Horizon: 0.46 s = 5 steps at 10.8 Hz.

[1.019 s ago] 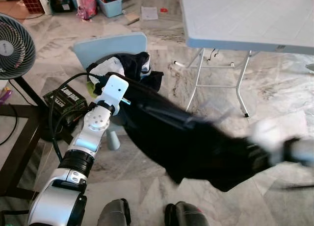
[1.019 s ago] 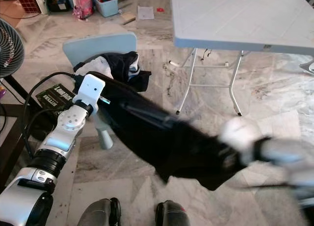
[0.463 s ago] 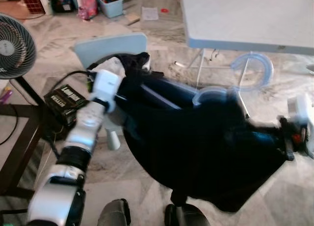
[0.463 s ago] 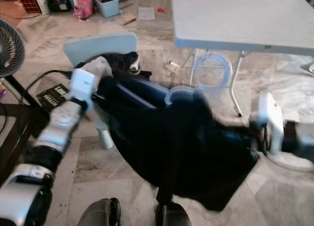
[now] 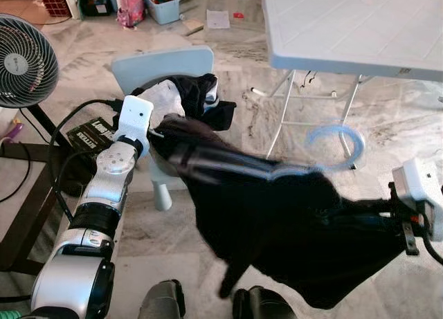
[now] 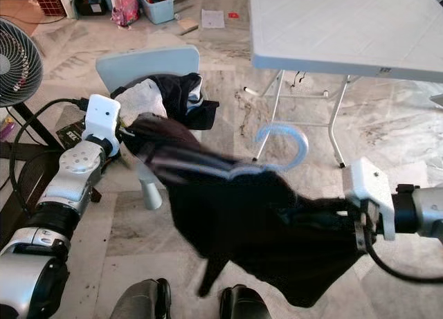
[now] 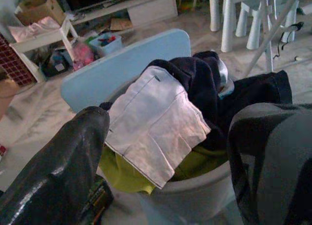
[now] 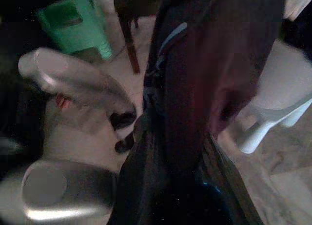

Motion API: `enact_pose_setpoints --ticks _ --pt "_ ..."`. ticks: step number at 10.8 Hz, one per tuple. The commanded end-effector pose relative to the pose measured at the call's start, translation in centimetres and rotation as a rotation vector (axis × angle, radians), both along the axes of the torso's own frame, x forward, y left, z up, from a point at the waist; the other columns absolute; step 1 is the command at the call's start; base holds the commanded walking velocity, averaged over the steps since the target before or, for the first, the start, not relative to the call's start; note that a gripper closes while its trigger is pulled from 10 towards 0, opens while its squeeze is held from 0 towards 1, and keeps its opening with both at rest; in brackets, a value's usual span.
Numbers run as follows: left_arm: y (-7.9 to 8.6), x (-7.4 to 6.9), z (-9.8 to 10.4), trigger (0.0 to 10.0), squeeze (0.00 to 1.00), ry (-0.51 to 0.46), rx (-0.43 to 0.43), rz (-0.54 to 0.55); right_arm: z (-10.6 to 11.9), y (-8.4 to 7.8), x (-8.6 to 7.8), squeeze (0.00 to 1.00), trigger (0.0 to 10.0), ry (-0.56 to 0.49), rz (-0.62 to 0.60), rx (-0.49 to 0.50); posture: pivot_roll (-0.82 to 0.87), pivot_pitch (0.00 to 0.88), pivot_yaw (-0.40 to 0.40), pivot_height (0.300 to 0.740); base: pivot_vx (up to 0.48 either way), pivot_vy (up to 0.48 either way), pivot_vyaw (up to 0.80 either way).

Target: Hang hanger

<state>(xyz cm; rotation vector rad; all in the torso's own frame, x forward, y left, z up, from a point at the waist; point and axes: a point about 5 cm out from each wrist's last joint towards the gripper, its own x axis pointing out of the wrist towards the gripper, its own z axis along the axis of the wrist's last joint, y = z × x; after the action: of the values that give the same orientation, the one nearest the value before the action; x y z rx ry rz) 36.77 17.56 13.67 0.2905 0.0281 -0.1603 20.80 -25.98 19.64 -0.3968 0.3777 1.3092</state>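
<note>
A black garment (image 5: 297,229) on a light blue hanger stretches between my two grippers above the floor. The hanger's hook (image 6: 284,129) stands up from the middle of the cloth, blurred. My left gripper (image 5: 158,131) is at the garment's left end, beside the chair; in the left wrist view its fingers (image 7: 58,171) stand wide apart, one wrapped in dark cloth. My right gripper (image 5: 387,212) is buried in the garment's right end and is shut on it. The right wrist view looks along the dark cloth (image 8: 209,88).
A light blue chair (image 5: 163,59) holds a heap of clothes (image 5: 187,97) just behind the left gripper. A white folding table (image 5: 360,21) stands at the back right, a fan (image 5: 24,59) and a dark table (image 5: 14,215) at the left. My feet (image 5: 163,305) are below.
The garment and hanger have dropped lower and pulled out longer between the grippers. The hook has come down from the table's edge. The right gripper has risen.
</note>
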Motion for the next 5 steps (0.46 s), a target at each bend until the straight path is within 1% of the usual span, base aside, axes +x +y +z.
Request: enact_pose_setpoints --ticks 1,2,3,4,5 --pt "1.1 0.3 1.0 10.0 0.00 -0.041 -0.027 0.061 0.2 -0.2 -0.7 0.00 10.0 0.008 0.071 -0.088 -0.14 0.126 -0.040 0.740 0.000 0.000 0.00" --pt "1.2 0.3 1.1 10.0 0.00 -0.032 -0.056 0.070 0.1 0.1 -1.3 0.00 10.0 0.024 0.124 -0.121 -0.14 0.126 -0.040 0.740 0.000 0.000 0.00" --pt "1.6 0.5 0.9 10.0 0.00 -0.003 -0.106 0.097 1.3 1.2 -1.0 0.00 10.0 -0.022 0.125 -0.038 -0.14 0.129 -0.038 0.740 0.000 0.000 0.00" --pt "1.3 0.4 0.3 10.0 0.00 0.023 -0.080 0.093 3.1 2.4 -0.1 0.00 10.0 -0.071 0.085 0.133 -0.14 0.129 -0.036 0.740 0.000 0.000 0.00" --pt "-0.3 -0.1 -1.3 10.0 0.00 0.082 -0.042 0.036 5.4 3.4 1.3 0.00 10.0 -0.149 0.018 0.339 -0.14 0.129 -0.036 0.740 0.000 0.000 0.00"
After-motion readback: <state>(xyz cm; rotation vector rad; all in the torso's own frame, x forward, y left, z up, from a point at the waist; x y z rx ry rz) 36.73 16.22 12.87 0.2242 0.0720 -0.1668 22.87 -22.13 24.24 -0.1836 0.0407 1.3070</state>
